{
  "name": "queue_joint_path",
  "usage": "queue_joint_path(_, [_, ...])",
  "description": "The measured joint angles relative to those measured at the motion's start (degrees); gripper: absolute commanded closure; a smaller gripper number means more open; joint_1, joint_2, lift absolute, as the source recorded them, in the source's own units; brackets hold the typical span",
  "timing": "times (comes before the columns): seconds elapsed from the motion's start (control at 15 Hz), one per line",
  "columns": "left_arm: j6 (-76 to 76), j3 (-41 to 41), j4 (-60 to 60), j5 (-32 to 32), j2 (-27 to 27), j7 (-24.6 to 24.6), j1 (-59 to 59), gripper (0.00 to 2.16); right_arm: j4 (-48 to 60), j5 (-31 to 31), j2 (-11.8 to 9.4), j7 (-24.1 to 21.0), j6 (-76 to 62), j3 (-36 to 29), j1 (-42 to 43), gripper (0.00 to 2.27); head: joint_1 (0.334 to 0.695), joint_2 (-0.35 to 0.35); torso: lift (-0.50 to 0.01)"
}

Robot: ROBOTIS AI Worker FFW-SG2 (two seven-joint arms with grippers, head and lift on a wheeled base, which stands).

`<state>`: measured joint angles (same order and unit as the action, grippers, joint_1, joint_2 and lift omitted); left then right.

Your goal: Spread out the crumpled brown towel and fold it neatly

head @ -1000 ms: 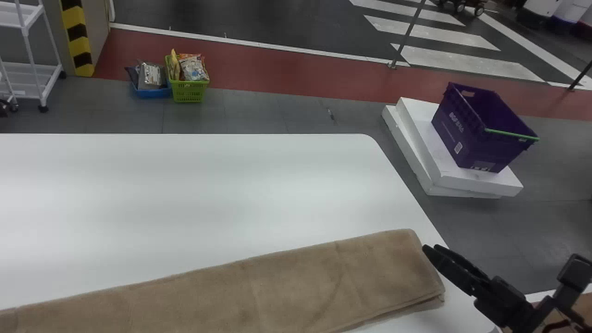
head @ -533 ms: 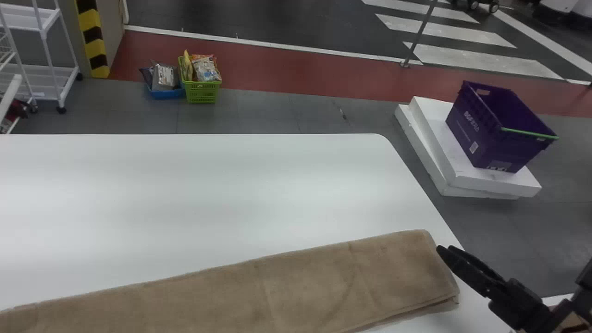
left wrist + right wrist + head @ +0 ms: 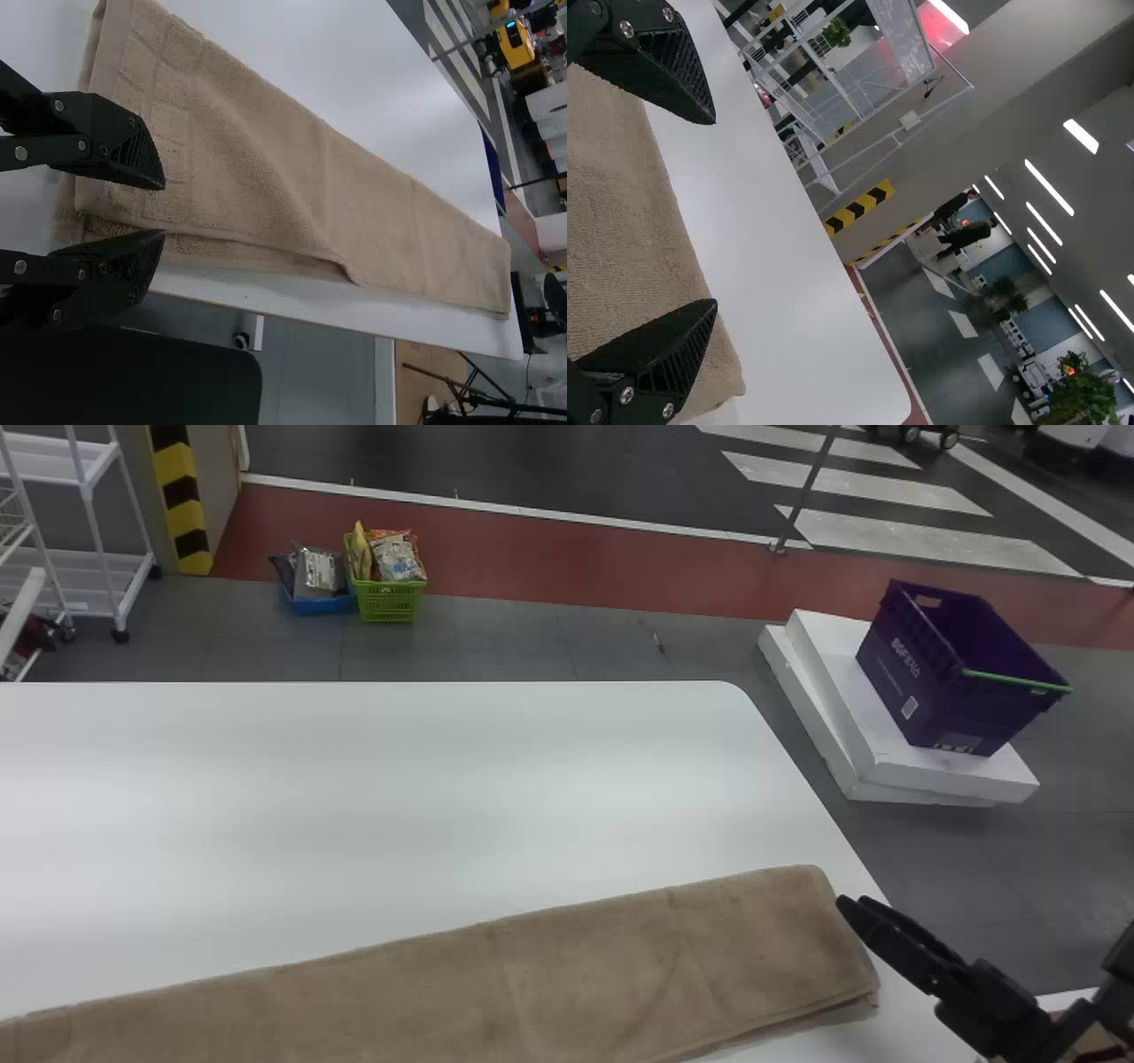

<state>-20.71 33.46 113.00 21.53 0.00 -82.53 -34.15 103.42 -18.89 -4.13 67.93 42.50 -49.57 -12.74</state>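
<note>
The brown towel (image 3: 496, 974) lies on the white table as a long flat folded strip, slanting across the near part in the head view. Just off its right end is my right gripper (image 3: 852, 901). In the right wrist view the towel (image 3: 629, 212) lies beneath my right gripper (image 3: 714, 212), whose fingers stand wide apart. The left wrist view has my left gripper (image 3: 164, 209) open at the other end of the towel (image 3: 257, 168), by a layered edge; whether it touches the cloth I cannot tell. A diagonal ridge and a lifted fold mark the cloth there.
Bare white table (image 3: 399, 779) extends beyond the towel, with a rounded far right corner. On the floor past it stand a purple crate (image 3: 939, 682) on white slabs (image 3: 886, 766), a green basket (image 3: 388, 600), a blue basket (image 3: 321, 604) and a white cart (image 3: 89, 584) at the left.
The head view has turned slightly left, so table, towel and right gripper all stand farther right in it. Between gripper and towel nothing has visibly changed.
</note>
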Motion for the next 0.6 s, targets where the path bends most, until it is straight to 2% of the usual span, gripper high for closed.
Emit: queue_joint_path(0.6, [-0.59,0.26,-1.43,1.53,0.0,0.08,0.66,0.81,-0.44,-0.05,-0.08,-0.06,0.0,0.0,0.0,0.08,0.695,-0.284,-0.128])
